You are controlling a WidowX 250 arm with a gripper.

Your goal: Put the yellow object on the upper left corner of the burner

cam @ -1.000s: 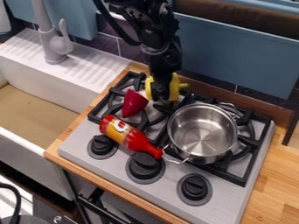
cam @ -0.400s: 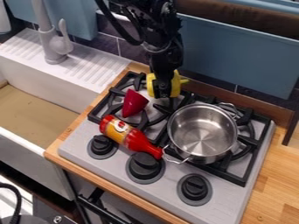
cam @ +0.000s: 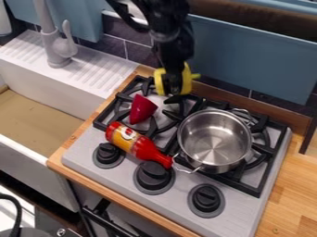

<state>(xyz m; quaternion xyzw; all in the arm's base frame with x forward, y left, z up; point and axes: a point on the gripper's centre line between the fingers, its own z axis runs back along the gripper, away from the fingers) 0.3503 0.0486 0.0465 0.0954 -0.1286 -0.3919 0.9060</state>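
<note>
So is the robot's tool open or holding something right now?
The tool is closed, holding the yellow object at the back of the stove.

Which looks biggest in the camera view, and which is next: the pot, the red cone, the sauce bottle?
1. Silver pot, the biggest
2. Sauce bottle, long and thin
3. Red cone, the smallest
</note>
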